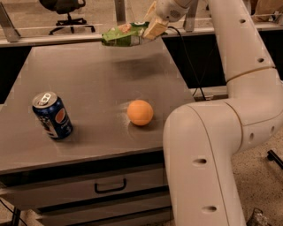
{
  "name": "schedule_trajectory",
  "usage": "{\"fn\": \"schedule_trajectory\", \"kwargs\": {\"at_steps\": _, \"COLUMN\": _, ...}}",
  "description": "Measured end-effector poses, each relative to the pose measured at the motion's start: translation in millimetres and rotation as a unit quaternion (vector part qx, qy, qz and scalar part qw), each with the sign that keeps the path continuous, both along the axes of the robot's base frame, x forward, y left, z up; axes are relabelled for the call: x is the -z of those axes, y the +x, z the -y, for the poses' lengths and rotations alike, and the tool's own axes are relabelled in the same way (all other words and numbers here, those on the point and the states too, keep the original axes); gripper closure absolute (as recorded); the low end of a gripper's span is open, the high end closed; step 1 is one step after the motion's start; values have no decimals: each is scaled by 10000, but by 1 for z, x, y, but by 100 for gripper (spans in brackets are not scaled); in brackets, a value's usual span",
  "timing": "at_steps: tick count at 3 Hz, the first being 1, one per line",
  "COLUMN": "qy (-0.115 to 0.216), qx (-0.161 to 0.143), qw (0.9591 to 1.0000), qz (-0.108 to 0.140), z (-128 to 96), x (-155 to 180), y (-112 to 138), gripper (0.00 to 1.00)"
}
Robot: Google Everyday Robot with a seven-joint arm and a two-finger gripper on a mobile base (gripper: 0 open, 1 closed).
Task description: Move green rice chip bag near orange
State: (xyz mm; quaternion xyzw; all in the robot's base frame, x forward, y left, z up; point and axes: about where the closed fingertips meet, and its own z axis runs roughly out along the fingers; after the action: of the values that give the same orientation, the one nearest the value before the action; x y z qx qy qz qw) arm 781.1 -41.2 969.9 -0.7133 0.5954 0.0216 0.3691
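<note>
The green rice chip bag [125, 35] hangs in the air above the far edge of the grey table [88, 88], held by its right end. My gripper [152, 27] is shut on that end, at the top of the view. The bag's shadow falls on the table below it. The orange [140, 112] sits on the table nearer the front, right of the middle, well below the bag and apart from it.
A blue Pepsi can [52, 115] stands upright at the table's left front. My white arm [230, 114] fills the right side. A drawer with a handle [110, 186] is under the table top. An office chair [66, 11] stands behind.
</note>
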Motion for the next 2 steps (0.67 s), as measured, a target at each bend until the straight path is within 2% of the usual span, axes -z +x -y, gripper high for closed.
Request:
{"fn": "schedule_trajectory", "kwargs": {"at_steps": 1, "qy": -245, "qx": -206, "qw": 9993, "qz": 208, "z": 3, "x": -5, "y": -3, "gripper": 100}}
{"fn": "schedule_trajectory", "kwargs": {"at_steps": 2, "qy": -187, "qx": -601, "qw": 9973, "qz": 375, "z": -1, "x": 16, "y": -1, "gripper": 100}}
